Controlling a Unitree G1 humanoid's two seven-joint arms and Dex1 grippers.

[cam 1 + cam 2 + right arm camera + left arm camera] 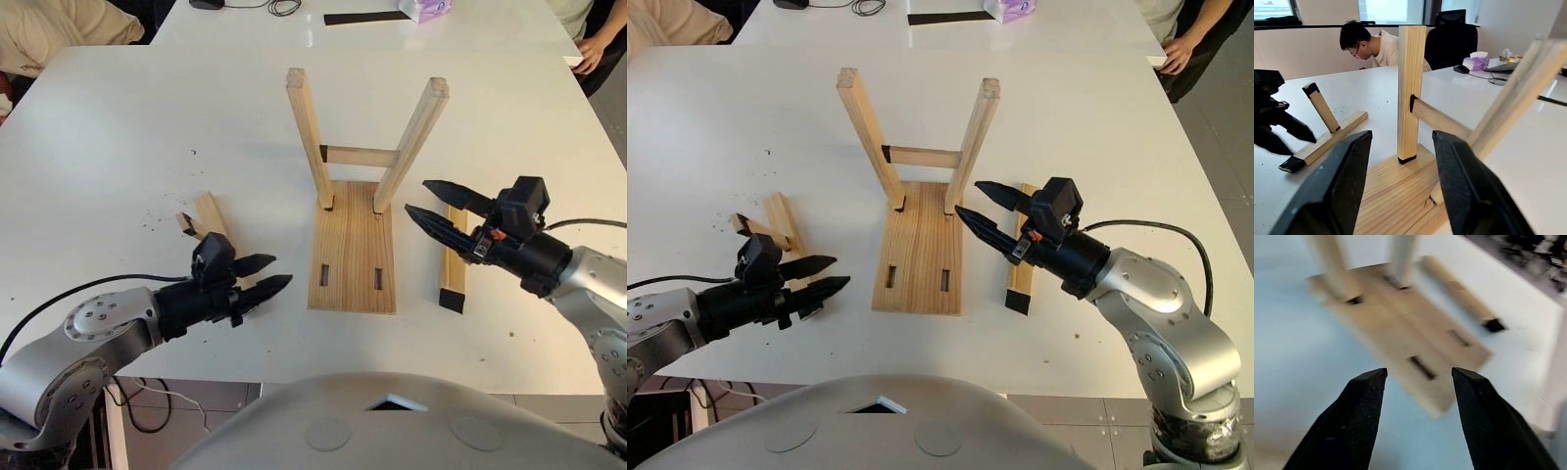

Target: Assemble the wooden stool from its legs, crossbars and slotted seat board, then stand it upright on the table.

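White surface [118,127] seen from my head camera, with a half-built wooden stool lying upside down in the middle. I place everything against the slotted seat board [351,245], which lies flat on the surface.

Nearest me, just off the board's near left corner, my left jaws hover low, spread apart and holding nothing. The board's near end has two empty slots [324,274]; nothing is seated in them yet.

Off the board's right edge, my right jaws hang above the surface, also spread and empty, tips pointing toward the board's far right area. Under that arm, a loose leg [453,282] lies flat alongside the board's right edge, its dark end toward me.

To the board's left, well apart from it, a second loose leg piece [208,217] lies on the surface with a short crossbar stub sticking up from it.

At the board's far end, two legs [310,137] stand in the far slots, leaning slightly outward, joined by a crossbar [361,156] partway up.

My judgement: roughly half done. One leg pair is set in. The second pair must be joined, pushed into the near slots, and the stool then turned onto its feet.
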